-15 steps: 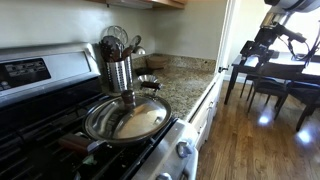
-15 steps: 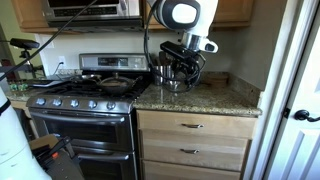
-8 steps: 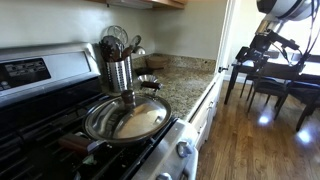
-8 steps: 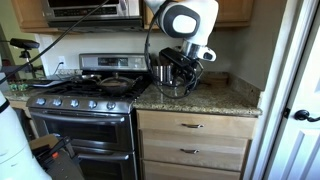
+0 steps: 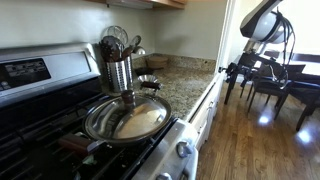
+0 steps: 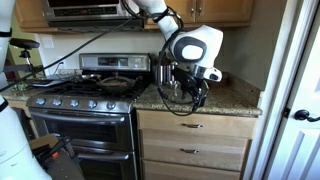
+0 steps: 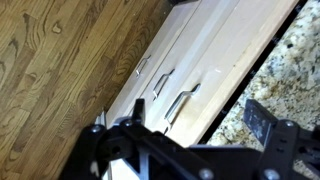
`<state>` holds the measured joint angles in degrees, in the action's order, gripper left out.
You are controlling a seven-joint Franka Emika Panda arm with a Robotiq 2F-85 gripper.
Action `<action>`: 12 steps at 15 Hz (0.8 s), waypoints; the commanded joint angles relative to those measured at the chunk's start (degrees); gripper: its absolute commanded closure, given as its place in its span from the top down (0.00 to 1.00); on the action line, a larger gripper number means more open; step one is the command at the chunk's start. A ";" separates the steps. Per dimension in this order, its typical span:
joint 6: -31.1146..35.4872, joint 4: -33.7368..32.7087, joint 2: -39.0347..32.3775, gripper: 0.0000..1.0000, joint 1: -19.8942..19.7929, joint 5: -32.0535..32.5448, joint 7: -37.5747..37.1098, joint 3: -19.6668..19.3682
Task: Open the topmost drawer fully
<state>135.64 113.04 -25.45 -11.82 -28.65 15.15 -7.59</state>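
Observation:
The topmost drawer (image 6: 195,126) is closed, a light wood front with a metal bar handle just under the granite counter edge; its inside is hidden. In the wrist view its front (image 7: 200,70) and handle (image 7: 182,102) lie below the gripper, with two lower drawer handles beyond. My gripper (image 6: 196,94) hangs above the counter's front edge, over that drawer, touching nothing. It also shows in an exterior view (image 5: 240,68). In the wrist view the gripper (image 7: 180,128) has its fingers wide apart and empty.
A granite counter (image 6: 215,100) tops the drawers. A steel stove (image 6: 85,115) stands beside them with a pan (image 5: 128,118) on it and a utensil holder (image 5: 120,70) behind. A dining table and chairs (image 5: 275,80) stand on the wood floor.
The arm has come down and forward from the room side toward the counter's front edge, over the drawers. The drawer has not moved.

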 commanded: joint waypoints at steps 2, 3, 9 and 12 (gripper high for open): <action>2.13 -2.07 -2.76 1.00 -2.56 1.36 -2.05 2.79; 2.33 -2.71 -3.75 1.00 -2.83 1.68 -2.14 3.14; 1.37 -3.62 -4.75 1.00 -3.12 1.52 -2.29 3.66; 3.55 -6.21 -8.55 1.00 -3.99 -0.40 -1.92 5.27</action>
<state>137.74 109.69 -30.66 -13.65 -28.26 13.84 -4.79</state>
